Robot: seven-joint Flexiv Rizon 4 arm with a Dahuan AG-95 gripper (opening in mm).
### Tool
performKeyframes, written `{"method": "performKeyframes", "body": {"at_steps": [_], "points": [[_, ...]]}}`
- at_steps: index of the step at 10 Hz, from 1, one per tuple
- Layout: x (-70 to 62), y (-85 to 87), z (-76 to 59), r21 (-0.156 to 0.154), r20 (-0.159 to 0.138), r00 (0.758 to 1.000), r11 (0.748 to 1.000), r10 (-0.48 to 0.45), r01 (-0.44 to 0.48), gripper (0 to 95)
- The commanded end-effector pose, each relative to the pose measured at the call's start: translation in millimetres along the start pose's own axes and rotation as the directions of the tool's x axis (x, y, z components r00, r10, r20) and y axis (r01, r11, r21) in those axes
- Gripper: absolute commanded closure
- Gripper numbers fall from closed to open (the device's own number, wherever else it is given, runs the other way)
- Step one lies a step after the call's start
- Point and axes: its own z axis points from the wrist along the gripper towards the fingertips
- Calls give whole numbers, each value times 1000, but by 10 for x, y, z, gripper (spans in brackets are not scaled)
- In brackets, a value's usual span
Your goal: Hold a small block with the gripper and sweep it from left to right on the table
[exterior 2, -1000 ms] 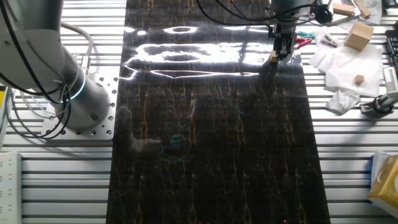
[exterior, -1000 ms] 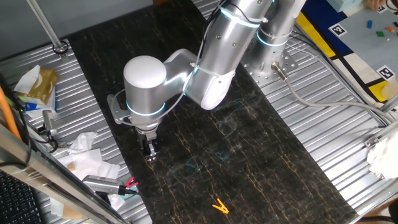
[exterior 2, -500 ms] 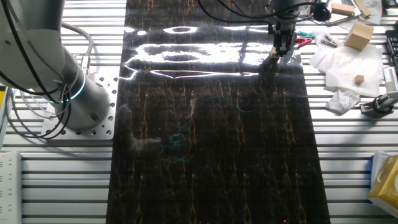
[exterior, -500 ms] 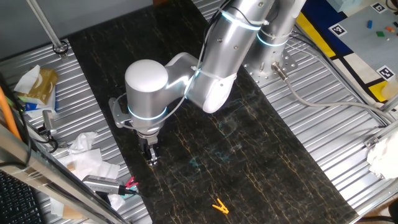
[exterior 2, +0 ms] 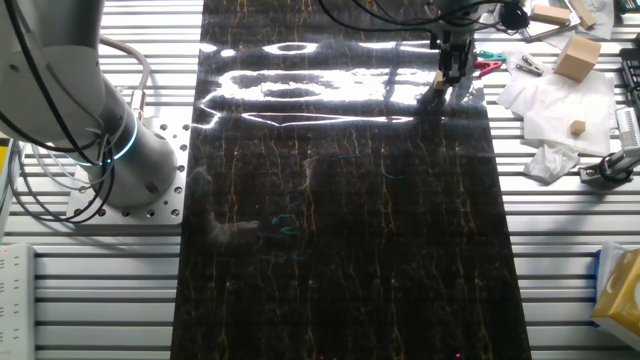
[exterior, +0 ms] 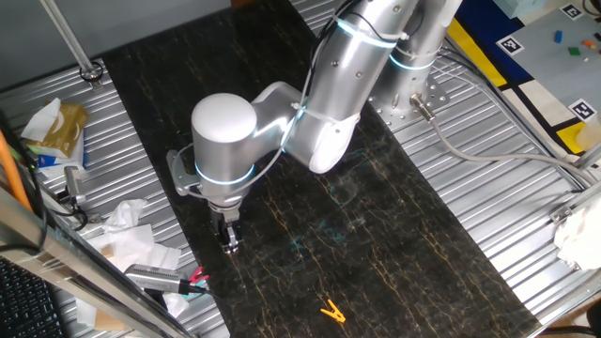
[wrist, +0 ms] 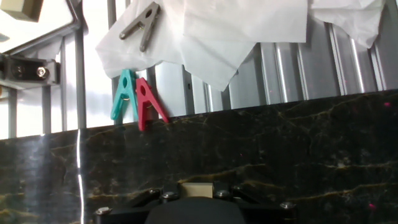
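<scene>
Tan wooden cube (wrist: pixel 198 188) on veined marble slab (wrist: pixel 298 149)

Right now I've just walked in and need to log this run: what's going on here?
The arm's gripper is shut on a small block, holding it down at the table near one edge. Just past that edge, on the ribbed metal, lie a teal clip, a red clip and white tissue. A yellow clip lies apart on the slab.
</scene>
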Motion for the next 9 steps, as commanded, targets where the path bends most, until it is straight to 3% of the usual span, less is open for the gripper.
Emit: {"method": "performKeyframes", "body": {"at_steps": [1,9], "points": [[15,17,-51,-2,-5,1000,1000,2,-2,760],[9,86,-67,-2,-7,1000,1000,10,-10,760]]}}
